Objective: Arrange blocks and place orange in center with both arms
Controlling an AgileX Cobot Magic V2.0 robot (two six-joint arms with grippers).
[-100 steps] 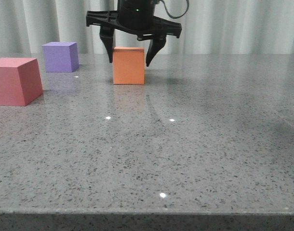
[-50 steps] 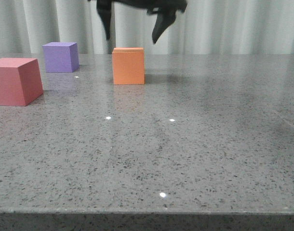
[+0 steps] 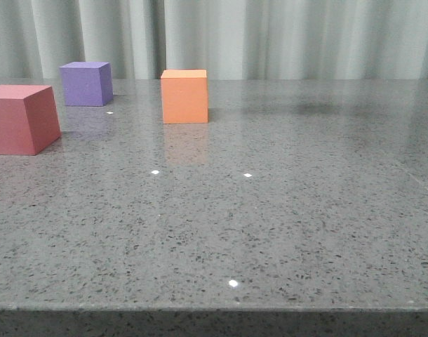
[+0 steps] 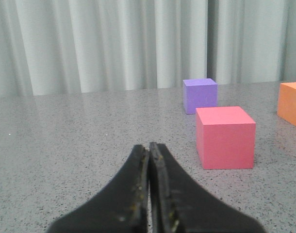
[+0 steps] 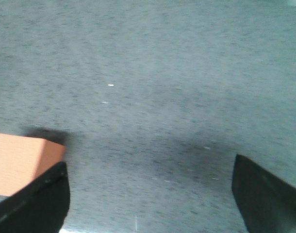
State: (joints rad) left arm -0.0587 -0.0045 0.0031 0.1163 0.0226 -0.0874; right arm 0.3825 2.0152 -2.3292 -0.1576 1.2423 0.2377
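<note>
Grey speckled counter (image 3: pixel 284 210) carries all three cubes: pinkish-red cube (image 3: pixel 21 118) at the left edge, orange cube (image 3: pixel 184 96) further back near the middle, purple cube (image 3: pixel 86 83) toward the far left. Left gripper (image 4: pixel 149 150) jaws pressed together, right gripper (image 5: pixel 150 194) jaws spread wide, holding nothing.

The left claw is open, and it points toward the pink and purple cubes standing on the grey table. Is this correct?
Not quite. The left claw is shut: in the left wrist view its two fingers are pressed together with nothing between them. The rest holds: it points toward the pink cube and the purple cube, both standing on the grey table.
</note>
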